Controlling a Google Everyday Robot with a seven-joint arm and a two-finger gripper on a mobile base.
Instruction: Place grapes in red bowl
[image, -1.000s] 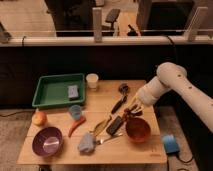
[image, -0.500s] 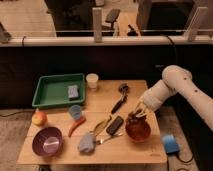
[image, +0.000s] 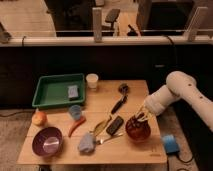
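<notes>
The red bowl (image: 137, 131) stands on the wooden table (image: 135, 90) near its front right corner. My gripper (image: 141, 118) hangs well above the bowl's rim and reaches over its opening from the right. A dark reddish mass just under the gripper, inside the bowl, looks like the grapes (image: 135, 126). I cannot tell whether they are held or resting in the bowl.
A green tray (image: 50, 92) with a grey sponge (image: 73, 91), a white cup (image: 92, 81), a blue cup (image: 75, 111), a chili pepper (image: 76, 125), an orange fruit (image: 39, 119), a purple bowl (image: 47, 141), a grey cloth (image: 86, 143), a black brush (image: 120, 102) and a black bar (image: 115, 125) lie left of the bowl.
The gripper has moved forward and slightly down, from behind the red bowl to over it. The other things have not moved.
</notes>
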